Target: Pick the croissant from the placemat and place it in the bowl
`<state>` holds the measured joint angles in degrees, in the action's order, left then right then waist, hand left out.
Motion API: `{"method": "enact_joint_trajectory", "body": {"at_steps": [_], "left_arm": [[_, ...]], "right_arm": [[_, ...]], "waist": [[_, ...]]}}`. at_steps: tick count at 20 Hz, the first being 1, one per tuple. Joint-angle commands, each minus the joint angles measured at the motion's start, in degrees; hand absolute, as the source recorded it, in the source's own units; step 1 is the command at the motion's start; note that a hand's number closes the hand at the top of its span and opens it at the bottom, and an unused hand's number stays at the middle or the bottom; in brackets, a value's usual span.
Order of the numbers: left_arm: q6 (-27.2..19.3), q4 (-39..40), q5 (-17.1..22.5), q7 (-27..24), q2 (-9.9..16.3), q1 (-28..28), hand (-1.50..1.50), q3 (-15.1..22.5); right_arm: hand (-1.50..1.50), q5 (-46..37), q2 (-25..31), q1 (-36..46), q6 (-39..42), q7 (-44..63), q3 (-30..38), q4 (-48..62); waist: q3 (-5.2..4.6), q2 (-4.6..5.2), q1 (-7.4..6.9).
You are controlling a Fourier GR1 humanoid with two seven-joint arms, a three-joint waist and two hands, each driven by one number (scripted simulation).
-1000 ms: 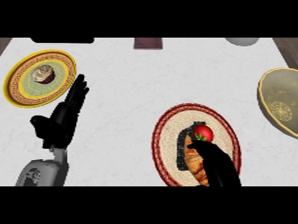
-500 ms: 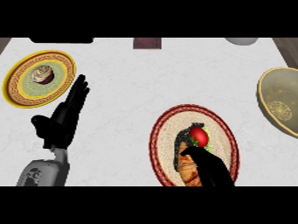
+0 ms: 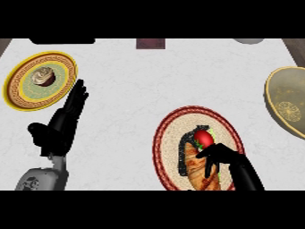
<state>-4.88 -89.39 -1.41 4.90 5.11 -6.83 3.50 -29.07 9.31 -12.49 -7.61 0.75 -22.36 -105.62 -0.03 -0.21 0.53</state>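
On the far left, a yellow-rimmed plate (image 3: 41, 80) is carrying a small swirled pastry (image 3: 43, 76), sitting just above and to the left of the left hand's fingertips. The left hand (image 3: 62, 123) is resting over the white bench (image 3: 135, 89) with its fingers straight and pointing up the view, released and holding nothing (its grey forearm is coming in from the lower edge).

Further right, the round red-rimmed placemat (image 3: 171, 134) is lying under the right hand. The croissant (image 3: 197, 167) is lying lengthwise on the placemat, directly beneath and just left of the right hand's fingers, with a dark curved shape along its left side. A red apple-like fruit (image 3: 203, 138) is sitting just above the fingertips, touching the croissant's upper end.

The right hand (image 3: 224, 157) is hanging over the croissant with its fingers curling down onto the pastry; it seems to be closing around it, though the hand is hiding the contact, so whether it is truly grasping is hard to tell.

The gold-toned bowl (image 3: 298, 103) is sitting well up and to the right of the right hand, partly cut by the edge. A small dark red block (image 3: 150, 43) is lying at the bench's far edge.
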Motion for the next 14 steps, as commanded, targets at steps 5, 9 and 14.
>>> {"method": "enact_joint_trajectory", "body": {"at_steps": [5,9,14], "left_arm": [[-0.3,1.0,-0.3,2.6,-0.4,-4.0,0.00,-0.3],[0.4,1.4,0.2,0.8,-0.8,-1.4,0.00,-0.3],[1.1,1.9,-0.4,-1.4,0.2,-1.2,0.00,-0.8]], "right_arm": [[1.50,-2.2,3.0,-3.7,-1.1,3.7,2.4,-24.0],[1.50,-5.2,5.2,-0.6,3.5,16.8,6.4,-34.9],[1.50,-4.6,7.5,9.9,10.4,32.6,11.8,-39.1]], "waist": [[-0.02,-0.03,0.53],[-0.07,0.09,0.06],[-0.09,0.13,-0.35]]}}
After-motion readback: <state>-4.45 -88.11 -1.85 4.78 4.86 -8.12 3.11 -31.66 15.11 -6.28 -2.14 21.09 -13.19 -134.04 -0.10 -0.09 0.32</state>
